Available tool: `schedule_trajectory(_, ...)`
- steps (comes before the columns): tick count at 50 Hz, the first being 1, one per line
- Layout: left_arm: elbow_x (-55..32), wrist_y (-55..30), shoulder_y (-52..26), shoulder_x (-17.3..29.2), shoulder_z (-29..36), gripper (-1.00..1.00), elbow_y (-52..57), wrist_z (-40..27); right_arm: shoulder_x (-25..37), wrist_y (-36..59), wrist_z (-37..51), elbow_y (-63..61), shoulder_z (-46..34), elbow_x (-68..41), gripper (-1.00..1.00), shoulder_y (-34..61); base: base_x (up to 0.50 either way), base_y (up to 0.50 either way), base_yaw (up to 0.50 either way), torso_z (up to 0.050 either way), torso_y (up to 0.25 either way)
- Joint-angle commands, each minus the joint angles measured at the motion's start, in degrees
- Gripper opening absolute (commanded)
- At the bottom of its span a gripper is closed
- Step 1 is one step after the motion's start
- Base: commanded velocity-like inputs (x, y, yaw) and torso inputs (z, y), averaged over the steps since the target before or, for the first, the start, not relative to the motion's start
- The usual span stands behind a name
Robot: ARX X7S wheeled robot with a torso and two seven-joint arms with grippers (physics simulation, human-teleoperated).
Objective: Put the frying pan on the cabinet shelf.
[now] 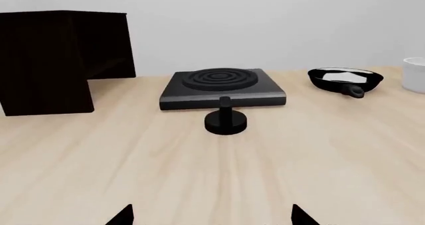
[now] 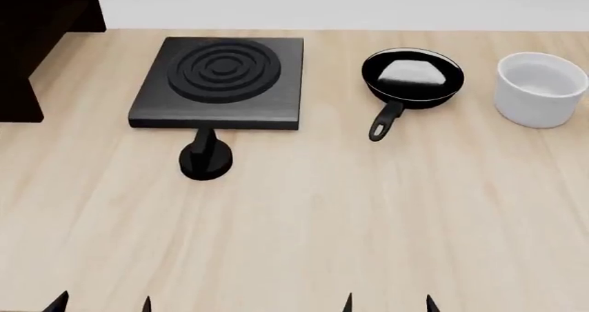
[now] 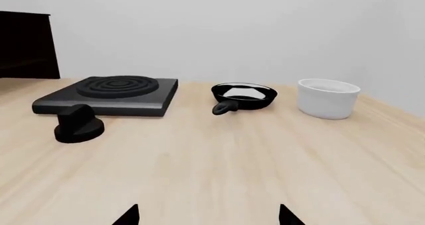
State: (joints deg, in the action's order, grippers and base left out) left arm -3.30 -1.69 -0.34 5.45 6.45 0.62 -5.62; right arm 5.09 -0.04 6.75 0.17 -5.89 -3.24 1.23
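Observation:
The frying pan (image 2: 412,77) is small, round and black with a glossy inside, its short handle pointing toward me. It sits on the light wooden tabletop (image 2: 368,208) between the stove plate and the white bowl. It also shows in the left wrist view (image 1: 345,79) and the right wrist view (image 3: 243,96). The dark cabinet (image 2: 37,36) stands at the far left, also in the left wrist view (image 1: 59,60). My left gripper (image 2: 101,302) and right gripper (image 2: 387,302) are open and empty at the near edge, far from the pan.
A square black stove plate (image 2: 221,81) with concentric rings lies left of the pan, with a black knob (image 2: 205,157) in front of it. A white bowl (image 2: 541,88) stands right of the pan. A pale wall runs behind the table.

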Motion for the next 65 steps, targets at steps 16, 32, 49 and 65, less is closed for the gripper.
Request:
schedule_trajectory(16,-2.4,1.5,-0.1,1.0,1.2,1.00,-0.5,-1.9,2.0,0.4,3.0,-3.5,-0.7,-0.9,1.00,-0.6,0.27,0.00,0.00,0.013,0.004)
schedule_trajectory(32,-2.6,1.7,-0.2,1.8,2.1,1.00,-0.6,-3.1,2.6,1.0,4.1,-3.9,-1.9,-0.9,1.00,0.3,0.50,0.00,0.00,0.000,0.000)
schedule_trajectory(49,-3.0,2.2,-0.3,2.4,2.9,1.00,-0.7,-4.0,3.2,0.8,5.0,-2.8,-3.0,-0.8,1.00,0.8,0.50,0.13,0.00,0.000,0.000)
schedule_trajectory(65,-3.7,2.2,-0.4,3.0,3.7,1.00,-0.8,-4.5,3.8,0.7,5.9,-3.0,-3.4,-1.3,1.00,0.7,0.50,0.14,0.00,0.000,0.001)
